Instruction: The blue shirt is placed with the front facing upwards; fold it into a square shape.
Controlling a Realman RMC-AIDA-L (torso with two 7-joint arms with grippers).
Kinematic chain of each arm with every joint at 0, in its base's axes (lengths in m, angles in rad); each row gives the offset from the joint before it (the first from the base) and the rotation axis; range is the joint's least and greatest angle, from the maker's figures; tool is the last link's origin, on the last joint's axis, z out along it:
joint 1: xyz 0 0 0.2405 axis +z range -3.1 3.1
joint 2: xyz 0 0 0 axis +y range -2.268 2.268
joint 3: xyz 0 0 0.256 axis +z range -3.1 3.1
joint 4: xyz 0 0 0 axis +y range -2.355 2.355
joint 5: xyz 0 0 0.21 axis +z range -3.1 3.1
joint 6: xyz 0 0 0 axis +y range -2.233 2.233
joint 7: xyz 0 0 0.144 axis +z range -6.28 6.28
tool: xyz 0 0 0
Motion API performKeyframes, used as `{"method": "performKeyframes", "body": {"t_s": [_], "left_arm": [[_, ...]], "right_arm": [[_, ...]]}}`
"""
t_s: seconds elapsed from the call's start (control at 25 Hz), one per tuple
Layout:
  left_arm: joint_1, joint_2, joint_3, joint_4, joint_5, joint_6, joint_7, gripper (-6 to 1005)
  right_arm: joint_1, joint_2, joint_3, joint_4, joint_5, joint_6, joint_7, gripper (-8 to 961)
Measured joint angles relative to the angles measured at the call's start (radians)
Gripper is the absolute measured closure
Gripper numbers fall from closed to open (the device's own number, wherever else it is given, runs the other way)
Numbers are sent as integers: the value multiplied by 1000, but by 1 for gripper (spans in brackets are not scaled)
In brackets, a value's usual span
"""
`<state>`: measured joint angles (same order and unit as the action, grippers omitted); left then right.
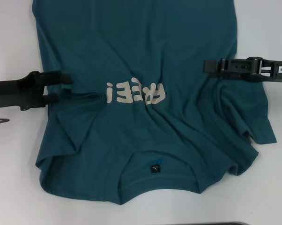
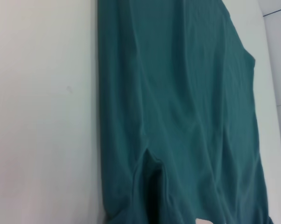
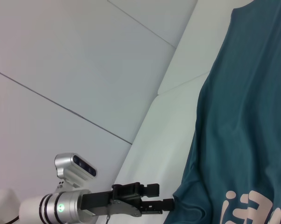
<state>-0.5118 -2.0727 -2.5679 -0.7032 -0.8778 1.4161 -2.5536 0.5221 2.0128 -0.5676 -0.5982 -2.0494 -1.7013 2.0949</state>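
The shirt [image 1: 145, 65] lies front up on the white desk [image 1: 10, 42], collar nearest the robot, while the left gripper [image 1: 61, 87], fingers parted, reaches its left edge beside the lettering [image 1: 135, 94], and the right gripper [image 1: 207, 65] sits over the opposite edge, opening unclear.

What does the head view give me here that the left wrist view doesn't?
Only the head view shows both grippers, the left gripper at the shirt's left edge and the right gripper over its right side, plus the cream lettering, the neck label and the collar. Both views show the long straight side edge running up the table. Both show the blue shirt lying wrinkled.
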Motion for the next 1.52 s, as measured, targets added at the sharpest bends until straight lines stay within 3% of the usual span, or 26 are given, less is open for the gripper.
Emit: {"method": "performKeyframes", "body": {"t_s": [0.56, 0.76, 1.0, 1.28, 1.52], "left_arm": [[-56, -38, 44, 9, -16, -36, -1, 178], [-60, -42, 39, 10, -131, 23, 63, 178], [-36, -21, 48, 11, -160, 46, 75, 178], [22, 31, 52, 4, -104, 141, 86, 177], [65, 45, 78, -15, -102, 201, 115, 177]], "right_arm": [[-5, -2, 1, 0, 0, 0, 2, 40], [-5, -2, 0, 0, 0, 0, 2, 40], [-2, -2, 0, 0, 0, 1, 2, 40], [-5, -2, 0, 0, 0, 2, 2, 39], [-7, -3, 0, 0, 0, 5, 1, 40]]}}
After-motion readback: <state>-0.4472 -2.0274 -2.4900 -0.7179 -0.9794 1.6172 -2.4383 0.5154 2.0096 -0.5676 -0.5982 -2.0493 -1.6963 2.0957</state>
